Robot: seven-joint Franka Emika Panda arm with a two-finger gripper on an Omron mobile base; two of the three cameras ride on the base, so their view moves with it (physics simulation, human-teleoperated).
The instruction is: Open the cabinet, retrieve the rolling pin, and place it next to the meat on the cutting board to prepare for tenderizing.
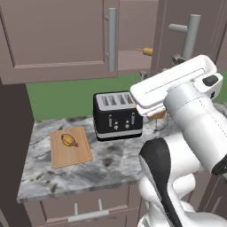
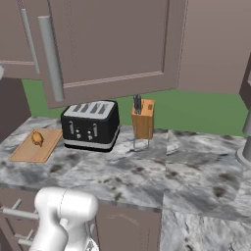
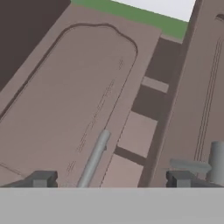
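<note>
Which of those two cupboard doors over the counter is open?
The right-hand door, above the toaster. It is swung outward, showing a shelf with the rolling pin behind it. The left-hand door sits flat and closed.

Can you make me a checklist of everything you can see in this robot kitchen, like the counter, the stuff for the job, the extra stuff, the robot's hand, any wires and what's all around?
Surface: grey marble counter.
Cabinet: wall cabinet; its right door is swung open.
Rolling pin: one tan end shows on the shelf in the gap between the doors.
Cutting board: lies flat at the counter's left end.
Meat: sits on the board.
Clutter: black toaster; wooden knife block right of it.
Tool: open, holding nothing, facing the cabinet doors.
Cables: nothing seen.
Surroundings: green wall; drawers below the counter.
</note>
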